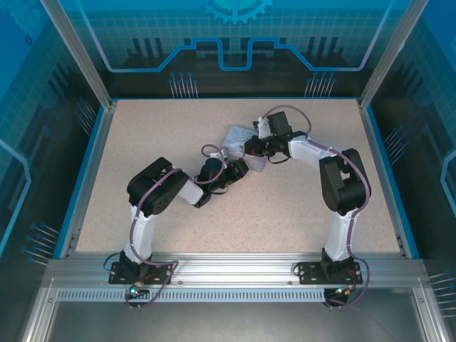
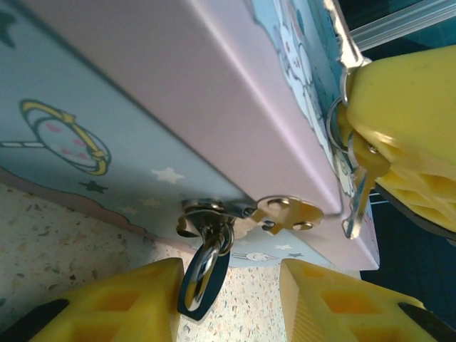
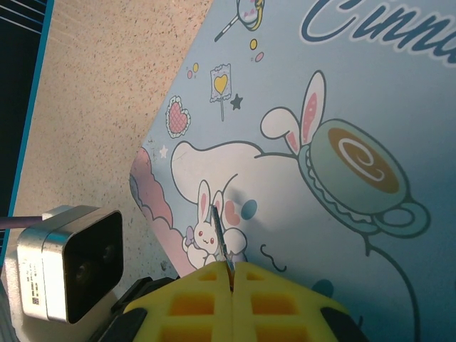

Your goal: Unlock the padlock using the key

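The worktop [image 1: 142, 142] carries a pale tin [image 1: 237, 135] about midway between its left and right edges, somewhat nearer the far edge. Both arms meet over it.

The left gripper [image 2: 228, 279] is released. Its yellow fingers [image 2: 121, 306] stand apart low against the tin's front wall, one on each side of the padlock [image 2: 203, 283], and neither seems to touch it.

The right gripper [image 3: 231, 271] is clenched on the key [image 3: 221, 239]. In the right wrist view the key shows as a thin blade seen edge-on, sticking out from between the pads over the printed lid.

The padlock hangs by its shackle from the hasp [image 2: 285, 212] on the front wall, with its dark body dangling just above the worktop. In the left wrist view the key hangs from the right fingers beside the lid's edge. It is off to the side of the padlock, higher up and clear of it.

The step in hand looks like bringing the key to the keyhole, and the padlock will likely swing at the first touch. The left gripper should therefore close on the body first, square across its flat faces and clear of the shackle. It can then tip the lower end outward, away from the worktop.

I cannot see the keyhole. It is probably in the underside, so that end must face the key before any push.

The right gripper holds little of the key, so it should line the blade up with the slot and enter slowly and straight. A skewed push could twist the key in the pads. It should turn only once the key is fully seated.
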{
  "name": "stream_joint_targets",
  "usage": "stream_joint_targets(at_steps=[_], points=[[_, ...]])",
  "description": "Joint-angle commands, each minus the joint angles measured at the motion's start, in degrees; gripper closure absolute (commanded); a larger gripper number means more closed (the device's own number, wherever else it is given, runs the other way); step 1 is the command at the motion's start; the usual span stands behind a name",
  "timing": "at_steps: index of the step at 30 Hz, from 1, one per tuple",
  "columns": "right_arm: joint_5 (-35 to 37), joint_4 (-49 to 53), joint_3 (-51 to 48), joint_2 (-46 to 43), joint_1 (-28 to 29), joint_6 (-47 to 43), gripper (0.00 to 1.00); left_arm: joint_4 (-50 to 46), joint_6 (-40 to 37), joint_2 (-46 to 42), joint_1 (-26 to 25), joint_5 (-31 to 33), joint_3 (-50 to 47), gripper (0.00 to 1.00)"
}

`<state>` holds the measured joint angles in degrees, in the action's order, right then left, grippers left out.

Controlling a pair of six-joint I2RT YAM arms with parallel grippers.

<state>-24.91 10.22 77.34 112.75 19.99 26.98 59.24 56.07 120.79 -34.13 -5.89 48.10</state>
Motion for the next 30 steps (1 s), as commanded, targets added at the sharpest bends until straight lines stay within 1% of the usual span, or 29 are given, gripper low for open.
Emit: stream_joint_targets(at_steps=[1,8,13,16,19,21,23,25,30], points=[[1.89,5.95,-1.07,3.09,0.84,0.36,1.00,-0.88,0.30,1.19,-0.61,1.32,1.87,0.60],[1.88,5.78,-1.14,2.93,0.86,0.39,1.00,-2.15,-0.13,1.35,-0.88,2.42,2.66,0.69],[1.75,4.42,-2.09,2.03,0.84,0.37,1.00,-1.94,-0.55,0.81,-0.92,3.07,2.30,0.82],[1.23,2.45,-2.88,-0.15,0.69,-0.37,1.00,-2.83,-1.67,-1.08,-0.92,3.43,1.61,0.90],[-0.47,0.89,-3.47,-3.91,-0.49,-1.18,1.00,-3.75,-1.76,-3.45,-0.87,3.56,0.42,0.94],[-1.73,0.66,-4.07,-7.79,-1.79,-1.90,1.00,-6.30,-1.94,-5.93,-0.84,3.35,-0.17,0.98],[-3.34,1.52,-5.09,-12.09,-3.47,-2.85,1.00,-9.72,-1.70,-8.36,-0.77,3.09,-0.41,1.00],[-5.15,4.21,-6.24,-16.45,-5.04,-4.31,1.00,-12.12,-1.13,-10.47,-0.78,2.46,-0.46,1.00],[-12.72,11.78,-13.50,-27.09,-7.98,-9.75,1.00,-14.56,3.57,-12.76,-0.38,-3.86,1.55,1.00]])
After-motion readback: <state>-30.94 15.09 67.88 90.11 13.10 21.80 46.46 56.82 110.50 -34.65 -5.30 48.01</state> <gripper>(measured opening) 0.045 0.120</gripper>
